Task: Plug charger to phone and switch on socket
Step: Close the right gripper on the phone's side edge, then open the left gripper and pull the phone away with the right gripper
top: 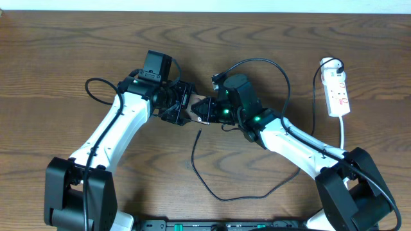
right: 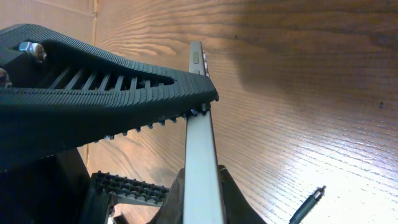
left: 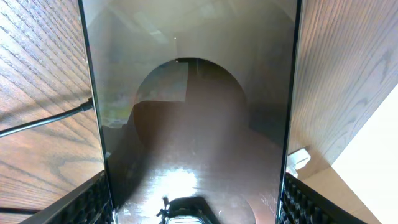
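From overhead, the two arms reached in from the near corners, elbows bent outward, and met at the middle of the wooden surface [top: 64, 51]. The phone [top: 199, 101] sat between them, with the left tool [top: 182, 106] on its left end and the right tool [top: 207, 110] at its right end. The charger [top: 205, 183] lay loose on the surface, its free tip just in front of the phone and touching neither tool, the cable looping toward the near edge. The socket [top: 338, 93] lay well apart at the far right, with a black plug [top: 336, 65] seated at its far end. In the left wrist view, the left tool was clenched on the phone [left: 193, 124]. The glossy face filled the frame and both long edges sat against the ribbed pads [left: 93, 202]. In the right wrist view, the phone [right: 200, 143] stood edge-on, and the ribbed upper finger [right: 124, 93] lay with its tip against that edge. The lower finger [right: 127, 186] showed low on the left, and the right tool was clamped on the phone. The charger tip [right: 309, 202] rested on the surface near the phone, outside the fingers.
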`<state>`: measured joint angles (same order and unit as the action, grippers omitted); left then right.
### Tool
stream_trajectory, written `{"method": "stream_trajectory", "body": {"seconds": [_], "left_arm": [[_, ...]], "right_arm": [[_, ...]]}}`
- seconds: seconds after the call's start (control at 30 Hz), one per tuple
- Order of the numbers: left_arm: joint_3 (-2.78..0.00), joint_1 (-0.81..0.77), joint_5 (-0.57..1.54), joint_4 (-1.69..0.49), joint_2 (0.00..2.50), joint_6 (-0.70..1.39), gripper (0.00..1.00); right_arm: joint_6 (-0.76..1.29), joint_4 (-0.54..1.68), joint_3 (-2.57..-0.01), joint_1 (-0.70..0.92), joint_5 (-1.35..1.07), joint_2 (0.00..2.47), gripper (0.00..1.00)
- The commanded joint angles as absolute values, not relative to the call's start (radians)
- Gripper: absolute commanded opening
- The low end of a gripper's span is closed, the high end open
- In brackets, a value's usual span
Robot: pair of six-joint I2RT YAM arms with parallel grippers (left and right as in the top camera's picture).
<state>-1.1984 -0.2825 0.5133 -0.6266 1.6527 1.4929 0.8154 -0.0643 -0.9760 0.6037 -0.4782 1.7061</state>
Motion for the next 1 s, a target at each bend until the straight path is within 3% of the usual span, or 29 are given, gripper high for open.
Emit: {"method": "stream_trajectory", "body": {"seconds": [0.0,0.27,0.33,0.37,0.4,0.47,0.73,0.97], "left_arm": [[-1.230,-0.292,0.534,-0.627,1.633,1.494,0.07],[-1.230,-0.292,0.534,-0.627,1.633,1.490,0.09],[-1.230,-0.291,0.534,-0.627,1.633,1.488,0.30],[-1.230,-0.291,0.533,-0.627,1.633,1.478,0.51],[-1.230,-0.291,0.533,-0.627,1.633,1.475,0.66],[-1.230,-0.291,0.534,-0.627,1.633,1.468,0.85],[-1.230,-0.282,0.558,-0.627,1.633,1.396,0.89],[-1.230,-0.183,0.730,-0.627,1.633,1.231,0.89]], "right_arm": [[0.815,-0.064,-0.987,0.617,-0.476,1.708,0.02],[0.815,-0.064,-0.987,0.617,-0.477,1.708,0.01],[0.815,-0.063,-0.987,0.617,-0.477,1.708,0.01],[0.814,-0.062,-0.987,0.616,-0.477,1.708,0.01],[0.814,-0.059,-0.987,0.614,-0.477,1.708,0.01],[0.814,-0.048,-0.987,0.607,-0.477,1.708,0.01],[0.803,0.028,-0.987,0.538,-0.477,1.708,0.01],[0.776,0.087,-0.987,0.444,-0.479,1.708,0.01]]}}
